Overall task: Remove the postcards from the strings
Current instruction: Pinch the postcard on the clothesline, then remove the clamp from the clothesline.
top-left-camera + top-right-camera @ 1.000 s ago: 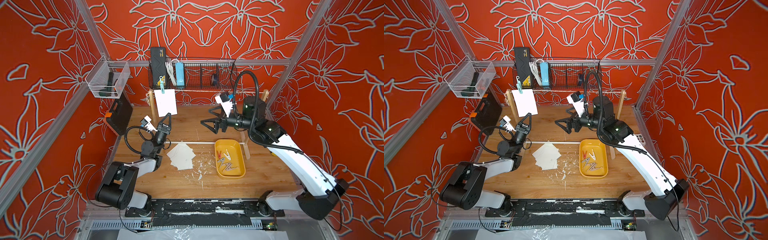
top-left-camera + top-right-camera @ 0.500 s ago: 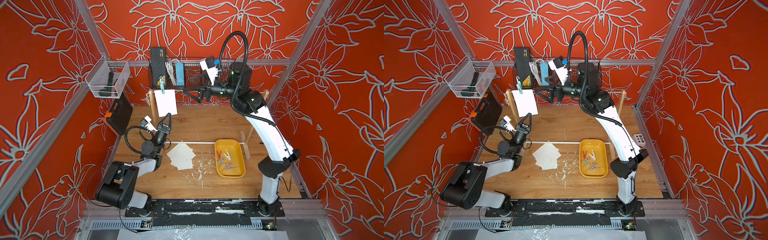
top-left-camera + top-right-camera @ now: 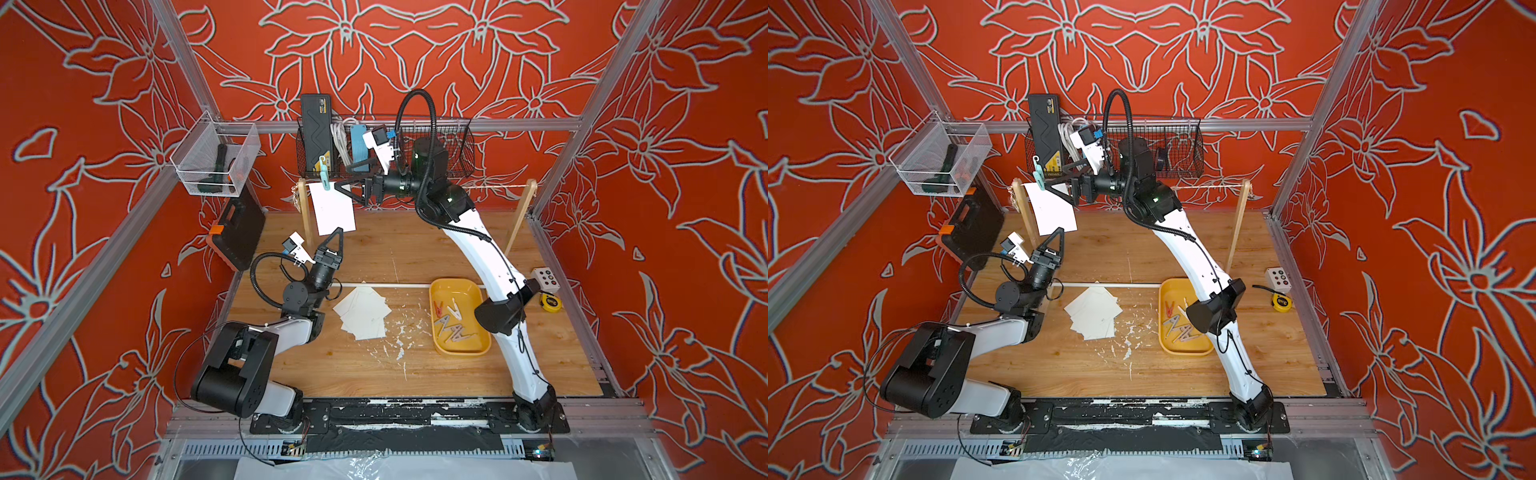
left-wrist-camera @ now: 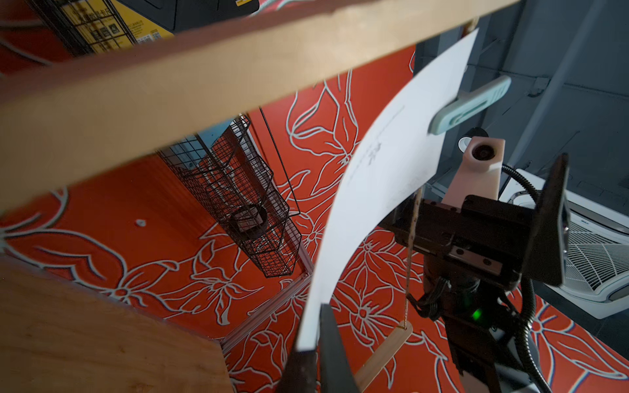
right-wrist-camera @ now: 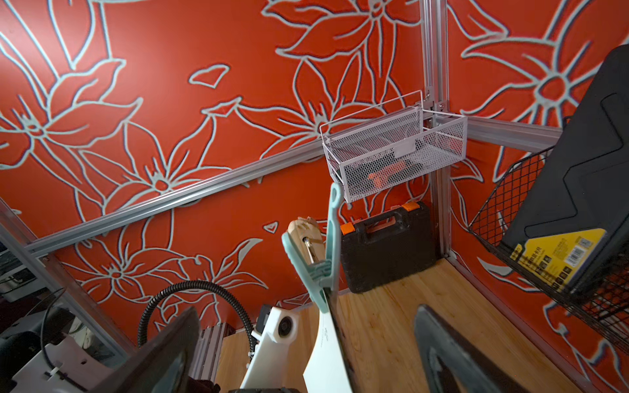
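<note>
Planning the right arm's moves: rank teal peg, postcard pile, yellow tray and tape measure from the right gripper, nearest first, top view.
From the right gripper:
1. teal peg, on string
2. postcard pile, mid-table
3. yellow tray, right side
4. tape measure, right edge

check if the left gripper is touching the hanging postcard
Touching. The left wrist view shows the hanging postcard with its lower corner pinched in the shut left gripper.

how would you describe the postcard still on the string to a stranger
A string runs between two wooden posts at the back of the table. One white postcard hangs from it under a teal peg, by the post nearest the black case. The other cards lie piled flat on the table.
</note>
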`<state>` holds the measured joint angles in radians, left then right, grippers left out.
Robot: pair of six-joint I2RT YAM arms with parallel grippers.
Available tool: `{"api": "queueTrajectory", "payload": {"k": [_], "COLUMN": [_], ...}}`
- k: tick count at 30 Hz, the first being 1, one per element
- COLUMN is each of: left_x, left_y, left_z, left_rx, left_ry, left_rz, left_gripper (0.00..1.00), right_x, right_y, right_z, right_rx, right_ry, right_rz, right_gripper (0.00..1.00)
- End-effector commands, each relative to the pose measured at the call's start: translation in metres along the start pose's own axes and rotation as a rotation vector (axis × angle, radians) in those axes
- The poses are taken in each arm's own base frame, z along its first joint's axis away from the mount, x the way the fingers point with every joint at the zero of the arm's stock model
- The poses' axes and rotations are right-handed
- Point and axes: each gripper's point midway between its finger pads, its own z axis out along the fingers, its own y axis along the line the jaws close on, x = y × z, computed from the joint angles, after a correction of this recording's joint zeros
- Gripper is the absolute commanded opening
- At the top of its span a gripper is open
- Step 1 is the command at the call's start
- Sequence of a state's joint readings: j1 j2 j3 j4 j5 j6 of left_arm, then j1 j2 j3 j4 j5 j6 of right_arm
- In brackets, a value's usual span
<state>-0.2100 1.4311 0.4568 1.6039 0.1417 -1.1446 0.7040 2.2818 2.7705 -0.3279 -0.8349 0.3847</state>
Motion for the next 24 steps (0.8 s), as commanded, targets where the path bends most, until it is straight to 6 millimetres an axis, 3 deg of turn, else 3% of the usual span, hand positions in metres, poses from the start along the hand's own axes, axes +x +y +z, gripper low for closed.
{"api": "queueTrajectory", "payload": {"k": [1,17,24], "left_x": [-0.012,-0.006,-0.008], "left_y": [-0.044,-0.044,-0.042], "left_z": [-0.008,-0.009,-0.011], "left_rx": [0.194,0.198,0.191], "left_ry": [-0.050,-0.014,-0.008], "left_rz": [0.019,0.040,0.042], "left_gripper": [0.00,0.00,0.00], "right_x": [-0.024,-0.005,-0.003], "right_y": [0.014,-0.006,-0.004], "right_z": [0.003,0.017,0.021], "right_rx": [-0.026,0.011,-0.013], "right_ry": [-0.087,-0.075,-0.080], "right_rz": [-0.059,-0.047,-0.049], "right_gripper": [0.98,0.98,0.91]}}
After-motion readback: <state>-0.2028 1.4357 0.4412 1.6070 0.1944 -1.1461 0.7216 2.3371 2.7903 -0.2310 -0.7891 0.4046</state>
